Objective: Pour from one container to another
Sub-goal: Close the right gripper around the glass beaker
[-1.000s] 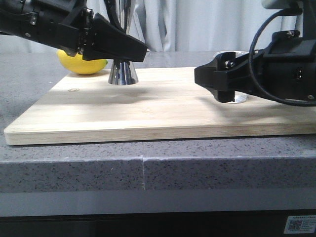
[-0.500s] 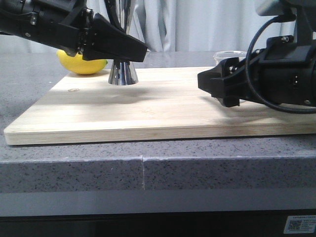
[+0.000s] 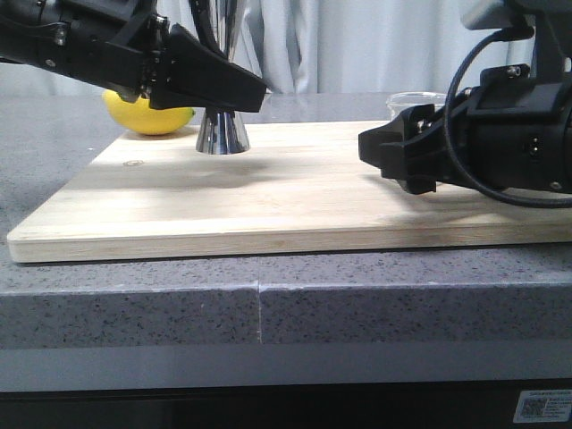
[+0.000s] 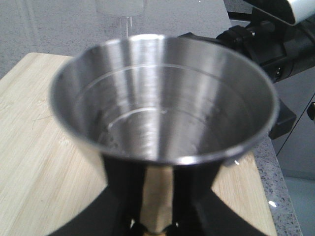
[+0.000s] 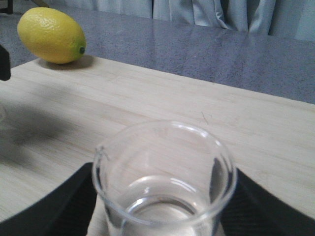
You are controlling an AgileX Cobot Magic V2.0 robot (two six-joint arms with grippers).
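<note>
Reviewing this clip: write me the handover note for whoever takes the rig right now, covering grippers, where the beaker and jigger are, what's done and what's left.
Left gripper: closed around the waist of the steel jigger, which stands upright on the cutting board near the lemon.
Right gripper: fingers on both sides of the glass beaker, whose rim shows behind the gripper at the board's right end; the front view cannot settle whether it is off the board.
Done: jigger gripped.
Left: grip the beaker, bring it to the jigger and pour. The beaker looks clear, so I cannot tell how much liquid it holds.
</note>
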